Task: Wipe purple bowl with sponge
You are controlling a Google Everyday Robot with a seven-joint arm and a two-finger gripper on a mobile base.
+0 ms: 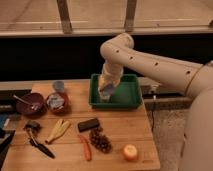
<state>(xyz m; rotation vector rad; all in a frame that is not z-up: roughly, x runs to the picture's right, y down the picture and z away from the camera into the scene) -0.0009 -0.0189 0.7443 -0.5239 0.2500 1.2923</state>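
None of the wiping appears done: tool (106, 96) at the sponge (108, 89) in the green tray (129, 95), grip indeterminate, purple bowl (29, 105) well apart at the desk's (125, 127) left.

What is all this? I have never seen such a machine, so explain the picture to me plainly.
This is a single camera picture looking down at a wooden table; where the camera is mounted is not known. The thick white limb coming in from the right is a robot arm. Its tip, the gripper, hangs over a green tray and appears to hold the sponge, a blue-grey and yellowish pad. The job is to wipe the purple bowl, which stands far off at the left of the picture. Beside it is a reddish bowl. Nearer the camera lie a black block, dark grapes and a round orange fruit.
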